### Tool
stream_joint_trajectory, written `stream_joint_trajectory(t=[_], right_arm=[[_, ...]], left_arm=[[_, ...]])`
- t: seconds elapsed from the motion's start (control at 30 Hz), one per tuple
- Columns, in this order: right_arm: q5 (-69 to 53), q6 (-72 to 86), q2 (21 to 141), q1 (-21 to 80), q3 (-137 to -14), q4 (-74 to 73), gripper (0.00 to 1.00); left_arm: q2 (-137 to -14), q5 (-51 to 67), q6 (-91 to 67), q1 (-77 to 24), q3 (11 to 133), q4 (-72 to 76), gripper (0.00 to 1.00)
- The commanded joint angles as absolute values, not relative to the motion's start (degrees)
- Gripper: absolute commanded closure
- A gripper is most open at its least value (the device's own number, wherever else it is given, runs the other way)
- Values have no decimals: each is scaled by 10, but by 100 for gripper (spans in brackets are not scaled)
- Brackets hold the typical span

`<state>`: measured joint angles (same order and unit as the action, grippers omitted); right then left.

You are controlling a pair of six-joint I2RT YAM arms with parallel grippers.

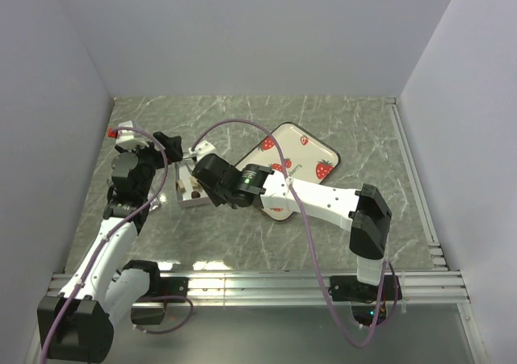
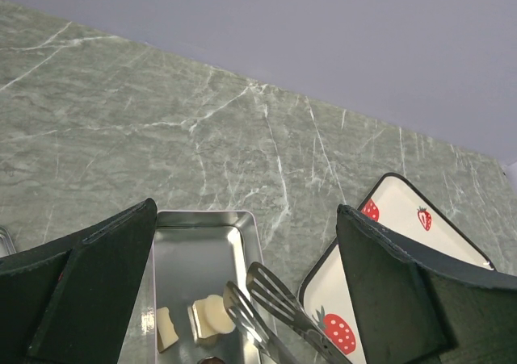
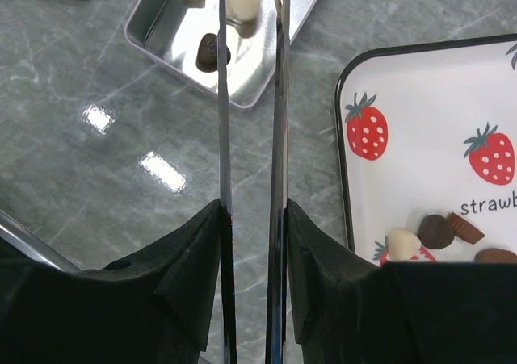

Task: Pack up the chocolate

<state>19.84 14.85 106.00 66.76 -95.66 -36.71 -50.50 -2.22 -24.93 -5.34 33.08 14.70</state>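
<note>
tray [image 3: 420, 98] lettered "strawb", chocolate [image 3: 212, 51] in tin [image 3: 166, 29], right hand [image 3: 252, 216] gripping tongs [image 3: 224, 122], left hand [image 2: 246, 219] wide open

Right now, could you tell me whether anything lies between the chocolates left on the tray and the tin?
Nothing visible does. Only bare table separates the tray from the open tin beside it. The right hand holds the tongs over the tin, away from the chocolates on the tray.
</note>
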Motion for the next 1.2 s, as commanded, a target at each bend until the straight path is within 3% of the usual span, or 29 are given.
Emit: stream_joint_trajectory(t=[0.0, 0.7, 1.17], right_arm=[[214, 146, 1052, 672, -977, -366, 58], [353, 300, 751, 661, -642, -396, 57], [332, 388, 637, 657, -519, -439, 57]], left_arm=[[-504, -21, -250, -55, 349, 161, 1], [-513, -14, -250, -55, 354, 161, 1], [-517, -14, -250, -55, 355, 162, 1]])
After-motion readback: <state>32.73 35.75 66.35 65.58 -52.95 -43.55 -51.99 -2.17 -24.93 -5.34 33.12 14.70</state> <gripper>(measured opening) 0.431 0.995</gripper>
